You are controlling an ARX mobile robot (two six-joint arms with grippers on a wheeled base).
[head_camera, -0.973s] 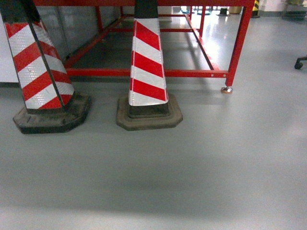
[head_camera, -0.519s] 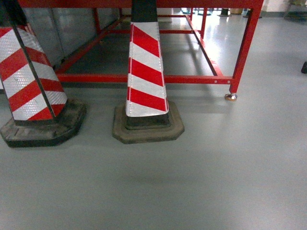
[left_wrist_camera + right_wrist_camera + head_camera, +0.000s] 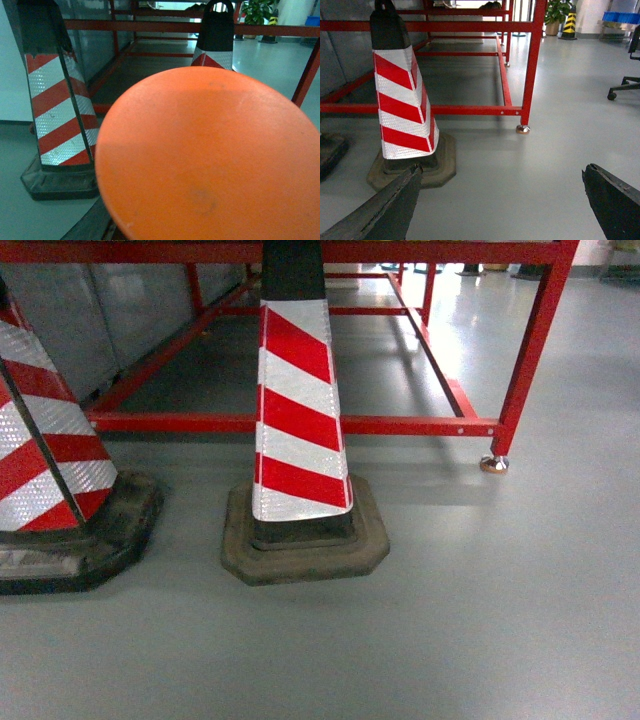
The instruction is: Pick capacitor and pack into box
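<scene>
An orange round face, by its colour the capacitor, fills most of the left wrist view, very close to the lens. It hides my left gripper's jaws; only a dark strip of one finger shows at the lower left. Whether the jaws grip it I cannot tell. My right gripper hangs open over bare grey floor, nothing between its dark fingertips. The box is out of view. Neither gripper shows in the head view.
Two red-and-white striped cones on black bases stand close ahead, one in the middle and one at the left edge. Behind them runs a red steel frame with a foot. An office chair base is far right in the right wrist view.
The head view has closed in on the cones: both look larger and lower, the left one sliding partly off the left edge. The red frame's foot has shifted down and right.
</scene>
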